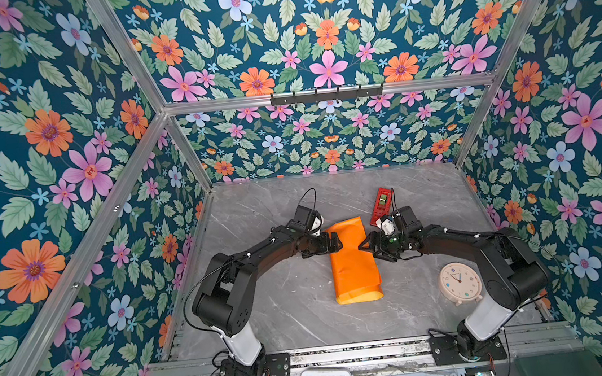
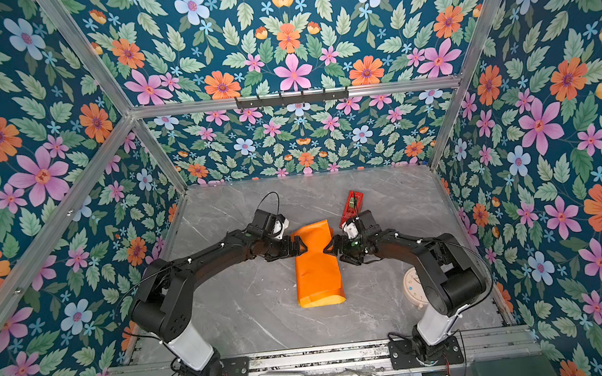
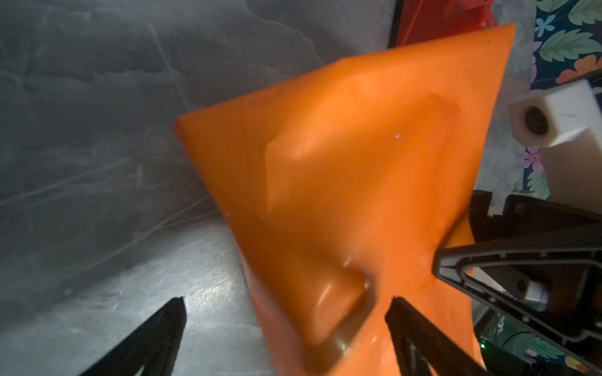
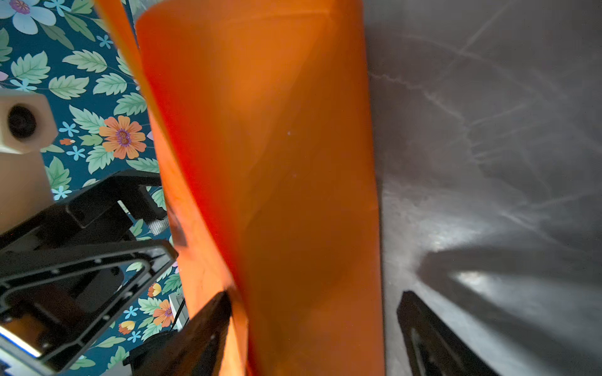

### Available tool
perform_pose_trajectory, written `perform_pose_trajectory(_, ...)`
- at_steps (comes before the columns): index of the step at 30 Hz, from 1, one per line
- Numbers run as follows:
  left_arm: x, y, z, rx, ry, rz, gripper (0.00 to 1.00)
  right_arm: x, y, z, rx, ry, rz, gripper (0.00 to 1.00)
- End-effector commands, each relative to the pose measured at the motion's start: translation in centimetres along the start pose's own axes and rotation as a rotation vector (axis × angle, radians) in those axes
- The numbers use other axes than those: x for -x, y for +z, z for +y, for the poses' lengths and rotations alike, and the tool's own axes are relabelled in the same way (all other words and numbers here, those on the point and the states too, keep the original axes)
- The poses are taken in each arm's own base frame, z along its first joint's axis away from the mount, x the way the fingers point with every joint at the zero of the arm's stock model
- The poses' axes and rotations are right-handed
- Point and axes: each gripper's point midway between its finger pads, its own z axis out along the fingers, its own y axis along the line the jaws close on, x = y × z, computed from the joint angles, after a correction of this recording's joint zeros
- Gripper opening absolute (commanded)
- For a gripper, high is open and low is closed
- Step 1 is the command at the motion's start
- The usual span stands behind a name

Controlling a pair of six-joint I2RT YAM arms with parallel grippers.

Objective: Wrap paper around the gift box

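Found paper [image 1: 354,266] folded orange-side-out into a long loose bundle at table [image 1: 266,312] centre, long axis 12 to 6, with yellow peeking out at the 6 o'clock end. Cannot see gift box; presumed inside.

Judged thin, light, glossy-slick, springy along creases, quick to tear or dent. Best pinched flat at a free long edge, not on the bulging face.

Logged left hand [image 1: 335,244] low at bundle's 9 o'clock edge, fingers spread, gripping nothing. Logged right hand [image 1: 364,246] opposite at 3 o'clock edge, fingers spread astride a raised flap, not pinching.

Noted red gadget [image 1: 382,205] at 1 o'clock and alarm clock [image 1: 460,282] at 4 o'clock.
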Motion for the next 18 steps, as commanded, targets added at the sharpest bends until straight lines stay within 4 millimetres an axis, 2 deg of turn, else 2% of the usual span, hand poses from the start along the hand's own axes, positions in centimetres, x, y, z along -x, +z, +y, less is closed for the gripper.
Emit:
perform_pose_trajectory(1,-0.2,0.0,0.7,0.013,-0.027,-0.002,0.99,-3.2,-0.3,-4.8,-0.206,0.104,0.08,0.81)
perform_pose_trajectory(8,-2.7,1.0,2.2,0.047,-0.029,0.076,0.99,-3.5,-0.2,-5.1,-0.209,0.114,0.079,0.81)
perform_pose_trajectory(11,-3.5,1.1,2.3,0.028,-0.034,0.099,0.99,-3.4,-0.2,-5.0,-0.208,0.115,0.076,0.81)
perform_pose_trajectory(14,-3.3,0.9,1.4,-0.03,-0.053,0.093,0.99,-3.4,-0.1,-5.0,-0.209,0.111,0.076,0.81)
perform_pose_trajectory(18,-2.1,-0.1,-0.9,-0.161,-0.093,0.047,1.0,-3.4,-0.1,-4.9,-0.21,0.109,0.076,0.81)
